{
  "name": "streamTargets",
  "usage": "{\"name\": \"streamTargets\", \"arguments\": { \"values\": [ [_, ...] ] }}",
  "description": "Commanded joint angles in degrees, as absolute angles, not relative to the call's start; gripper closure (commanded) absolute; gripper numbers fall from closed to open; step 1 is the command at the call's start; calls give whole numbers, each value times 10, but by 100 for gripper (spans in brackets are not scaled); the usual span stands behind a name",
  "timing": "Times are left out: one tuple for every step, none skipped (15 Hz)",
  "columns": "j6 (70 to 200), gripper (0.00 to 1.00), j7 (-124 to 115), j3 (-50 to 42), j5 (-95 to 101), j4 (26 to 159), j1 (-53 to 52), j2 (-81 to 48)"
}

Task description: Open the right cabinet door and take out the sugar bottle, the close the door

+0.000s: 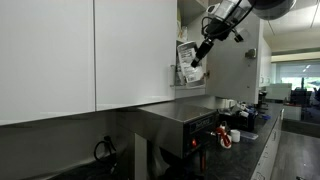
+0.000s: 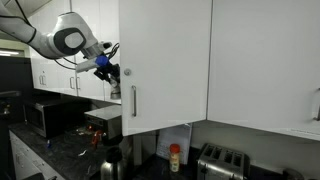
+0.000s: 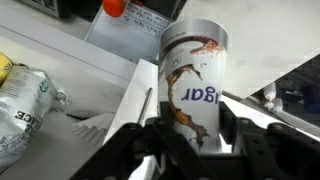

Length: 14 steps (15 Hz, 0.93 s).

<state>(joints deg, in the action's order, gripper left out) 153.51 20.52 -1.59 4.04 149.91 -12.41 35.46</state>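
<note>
The sugar bottle is a pale cylinder with a brown-swirl label that reads "sugar" upside down in the wrist view. My gripper is shut on it, one dark finger on each side of its body. In both exterior views the gripper is up at the open cabinet. The bottle hangs just below it in front of the shelves. The right cabinet door stands swung open, its silver bar handle near the left edge, and partly hides the gripper.
In the cabinet a white bag lies on the shelf. Below are a microwave, a toaster, a small red-capped bottle and a metal appliance on the dark counter.
</note>
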Motion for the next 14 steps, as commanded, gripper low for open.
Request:
{"name": "streamTargets", "arguments": {
  "values": [
    [1510,77,225,-26,26,1502,-157,383],
    [1506,77,227,-26,25,1502,-165,387],
    [1503,77,234,-30,20,1502,-179,390],
    [1499,77,242,-35,13,1502,-192,393],
    [1504,77,254,-42,4,1505,-207,397],
    [1509,77,260,-43,-3,1508,-216,401],
    [1512,77,266,-46,-11,1509,-225,404],
    [1518,77,272,-49,-17,1514,-234,407],
    [1525,77,277,-52,-23,1518,-242,411],
    [1530,77,281,-54,-27,1522,-248,414],
    [1543,77,282,-54,-28,1528,-250,415],
    [1550,77,283,-55,-30,1532,-253,414],
    [1559,77,280,-53,-27,1536,-252,413],
    [1570,77,275,-50,-23,1540,-250,410]
  ]
}}
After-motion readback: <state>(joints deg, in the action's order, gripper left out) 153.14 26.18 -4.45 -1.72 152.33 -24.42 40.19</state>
